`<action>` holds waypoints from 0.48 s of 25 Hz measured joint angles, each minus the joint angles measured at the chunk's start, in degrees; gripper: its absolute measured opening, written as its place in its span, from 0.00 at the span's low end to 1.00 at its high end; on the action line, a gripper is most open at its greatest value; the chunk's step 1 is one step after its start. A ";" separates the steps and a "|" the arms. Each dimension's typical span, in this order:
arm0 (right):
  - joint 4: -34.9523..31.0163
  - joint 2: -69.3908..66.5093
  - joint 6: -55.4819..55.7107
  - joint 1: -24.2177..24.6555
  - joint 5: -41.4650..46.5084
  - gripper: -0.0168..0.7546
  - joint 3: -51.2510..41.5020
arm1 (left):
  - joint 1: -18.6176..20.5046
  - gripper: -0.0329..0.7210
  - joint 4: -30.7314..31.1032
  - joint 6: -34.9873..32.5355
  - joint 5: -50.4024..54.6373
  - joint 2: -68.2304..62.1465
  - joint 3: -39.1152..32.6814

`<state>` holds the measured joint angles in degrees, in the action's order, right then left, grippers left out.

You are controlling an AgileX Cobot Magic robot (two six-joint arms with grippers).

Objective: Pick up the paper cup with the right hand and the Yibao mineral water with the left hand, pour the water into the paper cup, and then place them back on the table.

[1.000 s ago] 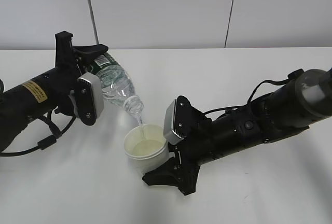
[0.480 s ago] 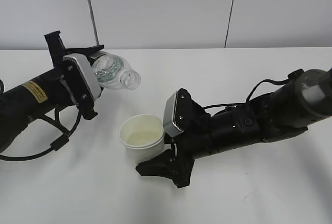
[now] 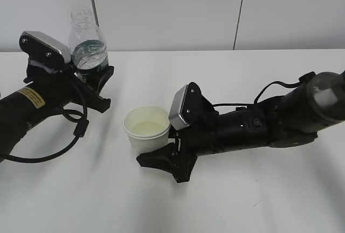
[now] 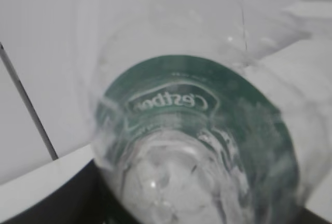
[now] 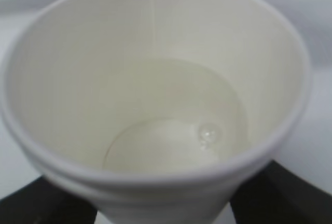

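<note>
Left gripper (image 3: 92, 76) clamps the upright Yibao bottle (image 3: 86, 41); right gripper (image 3: 161, 160) clamps the watered paper cup (image 3: 145, 134); squeezing or tilting could spill it.

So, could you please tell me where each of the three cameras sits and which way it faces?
Exterior: raised in front, slanting down over the table; shows both arms, the left pincer and right pincer.
Left wrist: just behind the Yibao mineral water, facing the wall; dark pincer edges below.
Right wrist: above the paper cup, looking inside; dark pincer corners.
Shared: bottle and cup appear in exterior too.
</note>
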<state>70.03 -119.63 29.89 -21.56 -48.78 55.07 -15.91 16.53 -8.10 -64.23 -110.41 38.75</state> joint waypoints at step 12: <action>-8.10 0.00 -1.15 6.15 -0.32 0.70 0.00 | 0.00 0.54 5.38 11.36 0.13 0.00 -5.87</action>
<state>61.94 -119.63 28.74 -15.41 -49.10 55.07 -15.91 21.91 3.26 -64.10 -110.41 32.89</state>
